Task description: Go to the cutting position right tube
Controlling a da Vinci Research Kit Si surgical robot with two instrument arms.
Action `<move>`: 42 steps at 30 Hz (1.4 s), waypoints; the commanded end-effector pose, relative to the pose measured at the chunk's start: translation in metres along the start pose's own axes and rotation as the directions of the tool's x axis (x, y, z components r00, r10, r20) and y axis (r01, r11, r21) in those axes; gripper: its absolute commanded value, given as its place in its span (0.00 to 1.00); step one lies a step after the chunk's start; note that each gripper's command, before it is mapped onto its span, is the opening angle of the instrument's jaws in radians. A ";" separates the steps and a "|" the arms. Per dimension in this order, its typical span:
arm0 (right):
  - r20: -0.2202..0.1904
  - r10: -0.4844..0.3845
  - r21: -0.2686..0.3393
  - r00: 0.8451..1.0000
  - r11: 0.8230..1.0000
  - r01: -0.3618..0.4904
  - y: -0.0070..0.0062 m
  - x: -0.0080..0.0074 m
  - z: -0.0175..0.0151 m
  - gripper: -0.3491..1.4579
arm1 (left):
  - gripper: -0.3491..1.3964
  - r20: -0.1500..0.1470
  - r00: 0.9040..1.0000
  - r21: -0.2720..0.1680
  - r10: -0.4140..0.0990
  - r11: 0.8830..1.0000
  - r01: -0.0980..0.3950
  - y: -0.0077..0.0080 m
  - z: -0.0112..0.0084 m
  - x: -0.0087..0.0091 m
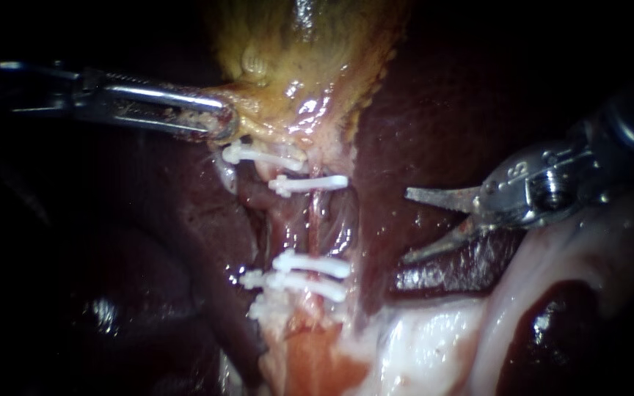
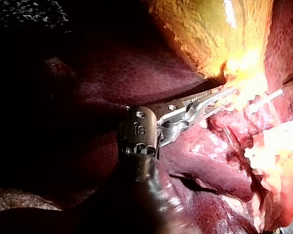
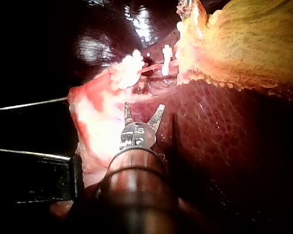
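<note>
Nearest me, my right instrument (image 1: pixel 407 225) hovers over the liver (image 1: pixel 434 110) with its two blades apart, holding nothing. It sits off to the side of the right tube (image 1: pixel 318 224), which runs bare between upper and lower white clips (image 1: pixel 310 183) below the gallbladder (image 1: pixel 310 59). My left instrument (image 1: pixel 223 121) has its jaws clamped on the gallbladder's lower edge.

I see the soft yellow-green gallbladder (image 1: pixel 310 44) w/ fine dark speckles. The glossy dark-maroon liver (image 1: pixel 442 110) has a tiny honeycomb pattern. The small plastic clips (image 1: pixel 310 183) are white; the thin tube (image 1: pixel 318 220) btw. them is pink-red. The wet pale tissue (image 1: pixel 434 345) is whitish-pink. My left instrument (image 1: pixel 218 125) & right instrument (image 1: pixel 407 226): silver-grey steel.
</note>
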 end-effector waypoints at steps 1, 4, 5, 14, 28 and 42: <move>0.000 0.000 0.001 1.000 1.000 0.000 0.0000 0.0001 0.0000 0.99 | 0.00 0.002 1.000 -0.008 -0.002 1.000 0.002 0.0000 -0.0002 0.0002; 0.000 0.001 0.001 1.000 1.000 -0.001 0.0001 0.0002 -0.0001 0.99 | 0.00 -0.003 1.000 0.003 -0.018 1.000 0.018 0.0009 -0.0022 0.0017; 0.000 -0.005 0.001 1.000 1.000 0.005 0.0001 0.0002 -0.0001 0.99 | 0.00 -0.001 1.000 0.006 -0.015 1.000 0.015 0.0012 -0.0028 0.0022; -0.028 0.015 0.020 0.999 1.000 -0.014 0.0006 0.0017 -0.0006 0.99 | 0.00 -0.033 0.999 0.021 0.008 1.000 -0.008 0.0028 -0.0064 0.0046; -0.172 0.145 0.190 0.974 0.975 -0.111 0.0007 0.0060 0.0040 0.96 | 0.00 -0.035 0.999 0.027 0.011 1.000 -0.010 0.0028 -0.0057 0.0041; -0.155 0.201 0.275 0.967 0.949 -0.153 0.0012 0.0071 0.0140 0.97 | 0.00 -0.035 0.999 0.029 0.012 1.000 -0.011 0.0028 -0.0056 0.0040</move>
